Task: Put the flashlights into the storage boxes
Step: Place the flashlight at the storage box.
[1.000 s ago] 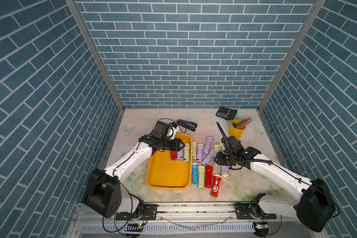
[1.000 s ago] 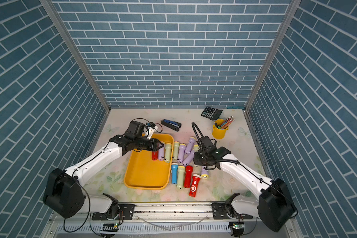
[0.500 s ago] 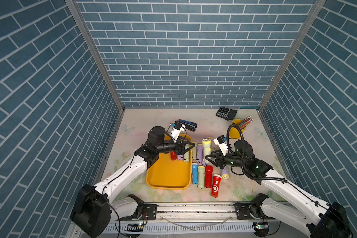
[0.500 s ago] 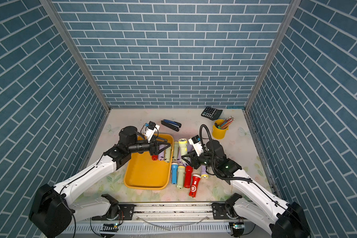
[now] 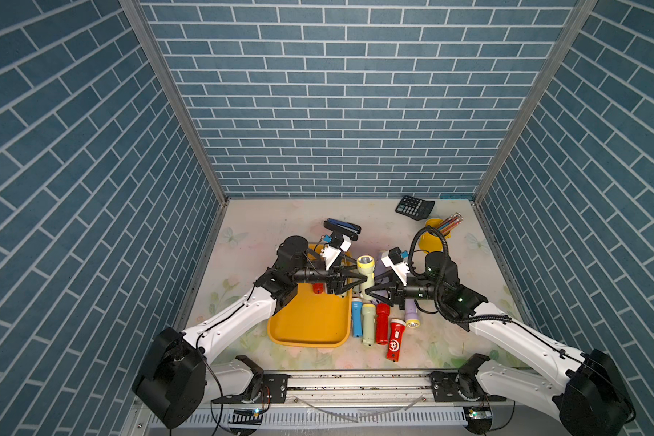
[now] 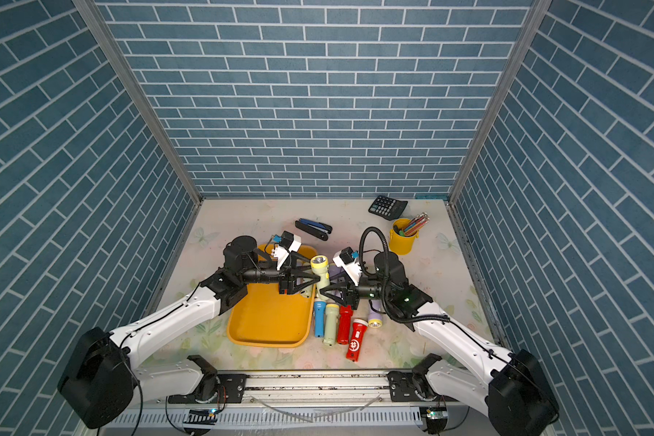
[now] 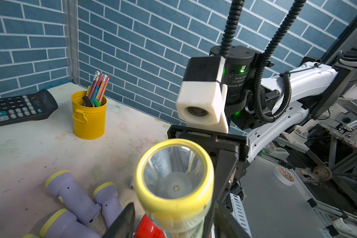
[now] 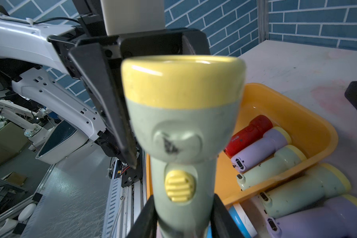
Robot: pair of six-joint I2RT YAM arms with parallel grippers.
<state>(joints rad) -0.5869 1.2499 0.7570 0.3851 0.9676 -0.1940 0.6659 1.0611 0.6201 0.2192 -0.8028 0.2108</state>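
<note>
A pale green flashlight [image 5: 367,281] with a yellow head stands upright in the air over the right rim of the yellow-orange storage box [image 5: 310,324]. My right gripper [image 5: 370,291] is shut on its lower body [image 8: 183,160]. My left gripper [image 5: 359,273] is open, its fingers either side of the flashlight's neck [image 7: 173,214], with a gap showing on one side. In the box lie a red [image 8: 249,134], a lilac [image 8: 262,148] and a green flashlight [image 8: 272,167]. Several more lie on the table right of the box, among them blue [image 5: 357,317], red [image 5: 382,321] and lilac [image 7: 70,191].
A yellow pencil cup [image 5: 433,238] and a black calculator [image 5: 414,207] stand at the back right. A dark stapler [image 5: 340,228] lies behind the box. Blue brick walls close in three sides; the two arms meet head-on mid-table.
The right arm has lifted the green flashlight off the table. The left arm rose from the box to meet it, and its jaws have widened around the flashlight.
</note>
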